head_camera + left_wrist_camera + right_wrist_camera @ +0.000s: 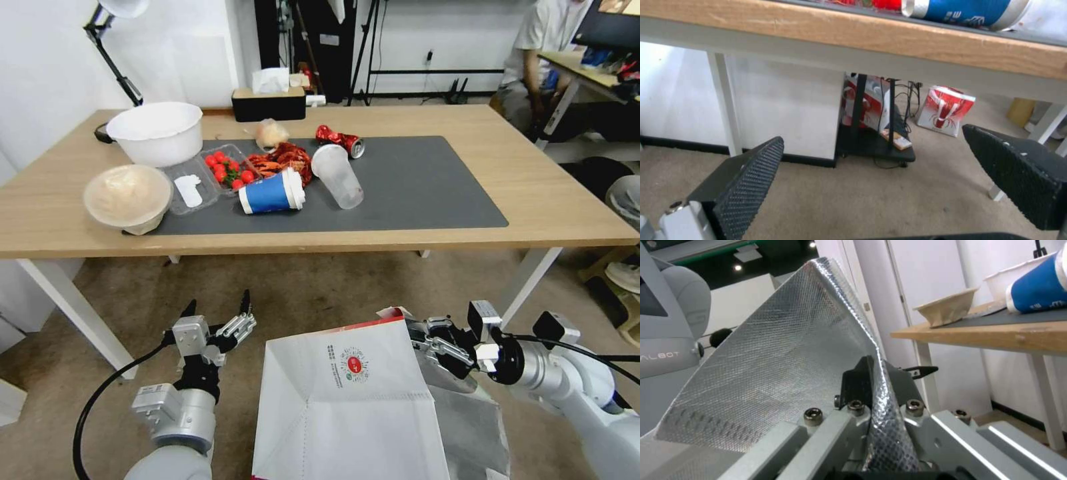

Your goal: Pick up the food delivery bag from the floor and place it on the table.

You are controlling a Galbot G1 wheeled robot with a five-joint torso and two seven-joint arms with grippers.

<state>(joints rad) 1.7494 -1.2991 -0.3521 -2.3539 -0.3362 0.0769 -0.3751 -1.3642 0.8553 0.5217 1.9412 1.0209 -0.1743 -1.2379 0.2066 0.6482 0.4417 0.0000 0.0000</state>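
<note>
Food delivery bag [347, 407] lifted off the floor [320, 293], below the tabletop [553, 200] edge, rim pinched by right gripper [427, 348]; left gripper [217, 312] beside, fingers spread. Left wrist: fingers [746, 180] apart, empty. Right wrist: fingers [858, 386] pressed on foil rim. Placing still ahead

office/lab room: wood table [547, 207] centre, tripods [373, 47] at 12, monitor desk [587, 70] at 2, worn carpet [333, 293].
</note>
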